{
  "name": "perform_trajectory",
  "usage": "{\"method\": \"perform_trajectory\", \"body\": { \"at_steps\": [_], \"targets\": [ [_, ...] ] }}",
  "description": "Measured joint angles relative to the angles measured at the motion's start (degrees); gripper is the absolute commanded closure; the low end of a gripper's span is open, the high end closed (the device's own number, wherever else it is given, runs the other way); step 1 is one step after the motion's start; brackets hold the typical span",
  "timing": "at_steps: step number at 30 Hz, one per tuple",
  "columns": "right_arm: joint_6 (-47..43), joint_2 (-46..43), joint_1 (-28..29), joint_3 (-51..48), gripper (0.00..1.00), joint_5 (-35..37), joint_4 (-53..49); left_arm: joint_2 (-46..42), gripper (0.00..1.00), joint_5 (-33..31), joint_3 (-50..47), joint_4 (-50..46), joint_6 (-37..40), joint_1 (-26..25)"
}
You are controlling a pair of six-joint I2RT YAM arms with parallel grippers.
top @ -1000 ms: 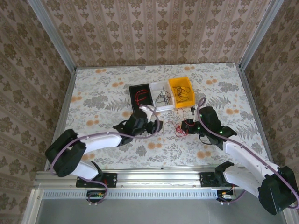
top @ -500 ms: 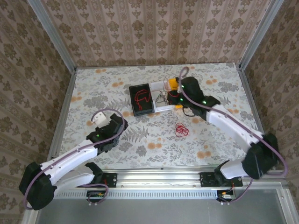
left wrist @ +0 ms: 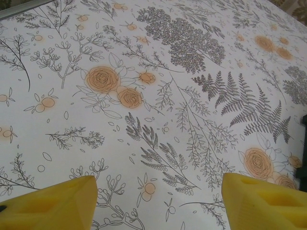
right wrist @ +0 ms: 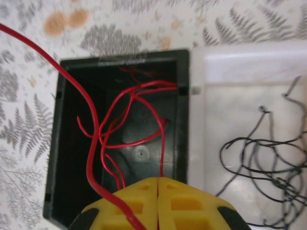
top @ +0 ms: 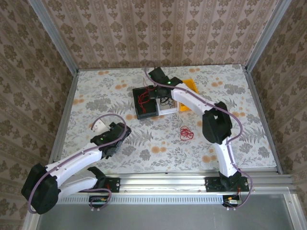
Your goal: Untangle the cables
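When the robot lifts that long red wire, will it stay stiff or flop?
Probably floppy: the red wire bends in a loose curve from the right gripper rather than standing straight. It likely weighs very little, being so thin beside the black bin wall. It may snag, since other red wires curl right under it.

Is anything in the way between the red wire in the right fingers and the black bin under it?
Nothing visible does. The right gripper is shut on the red wire directly over the open black bin, which holds other loose red wires.
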Motion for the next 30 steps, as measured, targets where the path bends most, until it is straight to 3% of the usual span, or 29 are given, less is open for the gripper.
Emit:
{"method": "perform_trajectory", "body": {
  "at_steps": [10,17,22,30],
  "targets": [
    [0.26,11.69,1.9,13.92,0.89,-0.07,-12.94,1.81,0.31,0.81,-0.5,0.31,0.04,0.37],
    [1.55,11.96,2.14,14.99,0.61,-1.33,-14.25,1.92,0.31,1.01,-0.5,0.63,0.5,0.68],
    [2.62,9.18,2.32,10.91,0.48,-2.23,-11.58,1.92,0.31,1.64,-0.5,0.83,1.14,1.51],
    [3.74,-2.16,2.32,0.72,0.46,-1.97,-5.27,1.92,0.32,3.48,-0.5,2.27,4.15,2.62]
  ]
}}
